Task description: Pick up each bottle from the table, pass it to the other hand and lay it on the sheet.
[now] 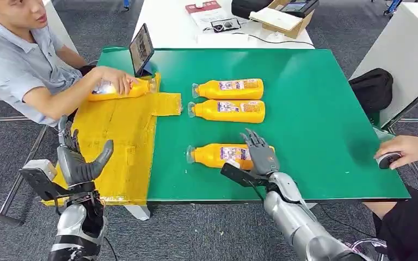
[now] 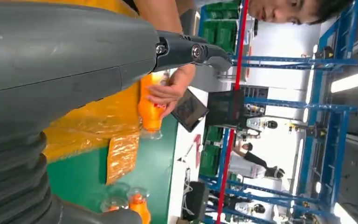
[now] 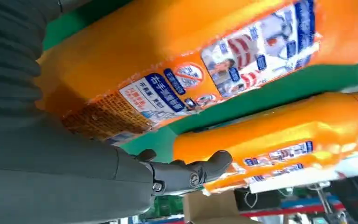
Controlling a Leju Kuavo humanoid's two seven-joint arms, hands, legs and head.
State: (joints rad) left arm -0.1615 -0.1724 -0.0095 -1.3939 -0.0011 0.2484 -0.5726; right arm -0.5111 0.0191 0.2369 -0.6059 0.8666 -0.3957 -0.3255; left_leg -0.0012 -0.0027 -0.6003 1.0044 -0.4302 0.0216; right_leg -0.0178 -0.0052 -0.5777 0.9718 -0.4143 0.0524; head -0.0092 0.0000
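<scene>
Left hand raised at the near left table edge, fingers apart, thumb out, holding nothing, over the near end of the yellow sheet

Right hand over the base end of the nearest bottle, fingers spread across it; whether touching or just above, cannot tell from the head view. In the right wrist view, thumb extended beside the label, bottle body close against the hand, not yet clasped

Nearest bottle lying on its side on the green table, cap toward the sheet, just beside the sheet's right edge

Farther on, two more bottles side by side, lying parallel, caps pointing toward the sheet, near its short tab

At the sheet's far end, a fourth bottle lying on the sheet under a person's hand; seen too in the left wrist view

Tablet propped at the far left edge of the table, just behind that bottle

On the right, another person's hand resting on a small round object at the table's edge; black bag beyond the right edge

White table behind, with cardboard box and papers
</scene>
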